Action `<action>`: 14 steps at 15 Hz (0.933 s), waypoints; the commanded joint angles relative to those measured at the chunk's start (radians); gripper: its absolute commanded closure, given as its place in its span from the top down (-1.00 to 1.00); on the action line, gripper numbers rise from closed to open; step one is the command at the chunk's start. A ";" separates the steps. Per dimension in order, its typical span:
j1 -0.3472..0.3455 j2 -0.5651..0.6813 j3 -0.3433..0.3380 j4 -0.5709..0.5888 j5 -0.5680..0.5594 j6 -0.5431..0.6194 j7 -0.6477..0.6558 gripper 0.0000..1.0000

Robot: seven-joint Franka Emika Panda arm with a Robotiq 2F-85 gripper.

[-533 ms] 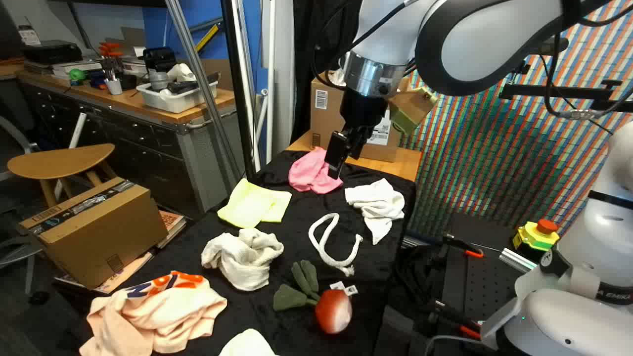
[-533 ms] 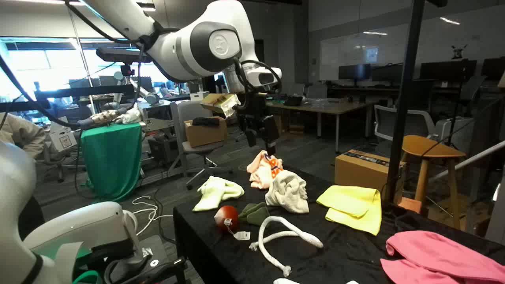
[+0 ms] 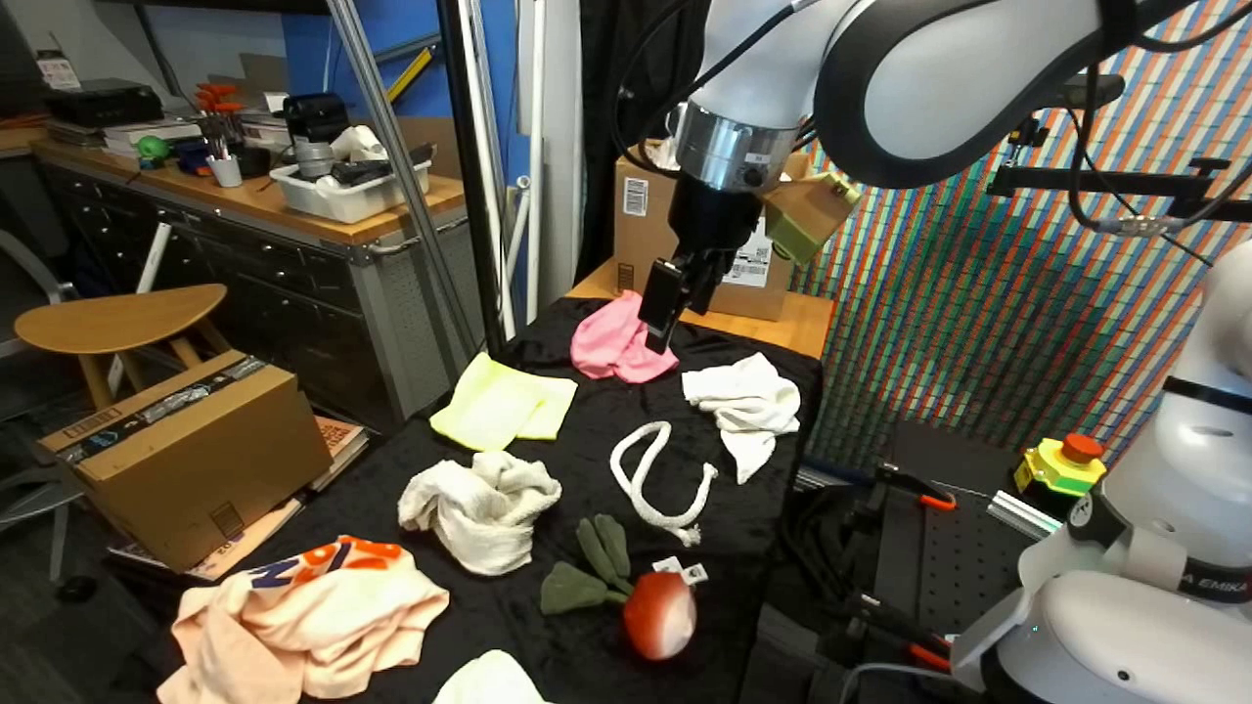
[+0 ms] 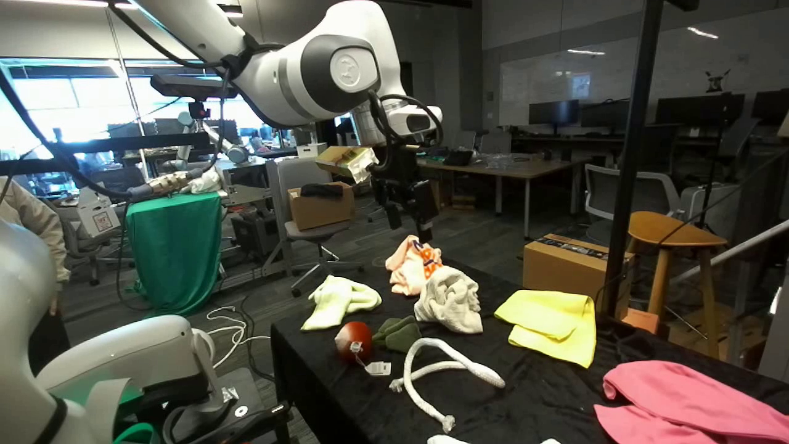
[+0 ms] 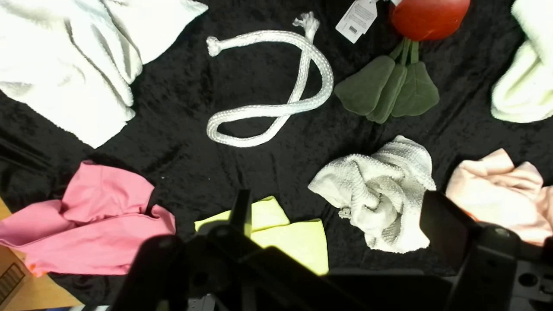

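Note:
My gripper (image 5: 341, 211) is open and empty, high above a black-covered table (image 3: 743, 548). It also shows in both exterior views (image 3: 675, 318) (image 4: 409, 227). In the wrist view a crumpled cream towel (image 5: 380, 194) and a folded yellow cloth (image 5: 298, 242) lie below and between the fingers, apart from them. A white rope (image 5: 268, 111) lies looped farther up. A plush red radish (image 5: 427, 19) with green leaves and tags is at the top. A pink cloth (image 5: 103, 216) and a white cloth (image 5: 77, 65) are left. A peach cloth (image 5: 497, 194) and pale green cloth (image 5: 527, 82) are right.
A cardboard box (image 3: 646, 225) stands behind the table's far end. Another box (image 3: 196, 460) and a wooden stool (image 3: 117, 318) are beside it. A black pole (image 4: 629, 154) rises at the table's edge. A red emergency stop (image 3: 1081, 448) sits near the robot base.
My gripper has shifted very slightly, to the left in one exterior view and to the right in the other. A person at the left edge has moved. The things on the table are unchanged.

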 commanded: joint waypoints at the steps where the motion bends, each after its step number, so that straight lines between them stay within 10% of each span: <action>1: 0.016 0.059 0.002 0.085 -0.068 -0.043 0.016 1.00; 14: 0.232 0.636 0.011 0.645 -0.414 -0.063 -0.010 1.00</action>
